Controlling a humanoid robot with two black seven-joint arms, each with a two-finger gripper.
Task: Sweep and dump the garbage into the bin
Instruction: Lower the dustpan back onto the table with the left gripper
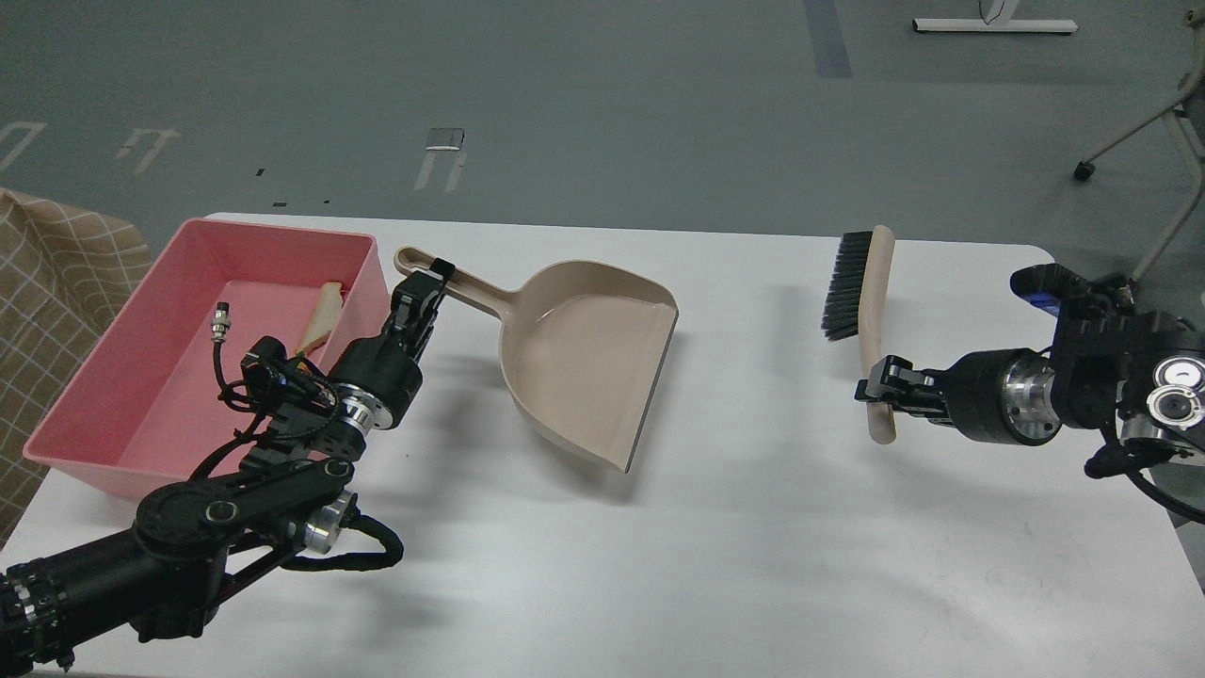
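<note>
The pink bin (122, 348) stands at the table's left end. A white bread wedge with brown crust (323, 314) lies inside it by the right wall; the yellow chunk is hidden behind my left arm. My left gripper (424, 287) is shut on the handle of the beige dustpan (588, 363), which sits low over the table just right of the bin, pan empty. My right gripper (880, 394) is shut on the handle of the beige brush (861, 301), its black bristles pointing left, at the table's right.
The white table (753, 546) has its far edge just behind the bin and brush. A tan checked cloth (47, 282) lies left of the bin. A chair leg with a castor (1083, 171) stands on the floor at the far right.
</note>
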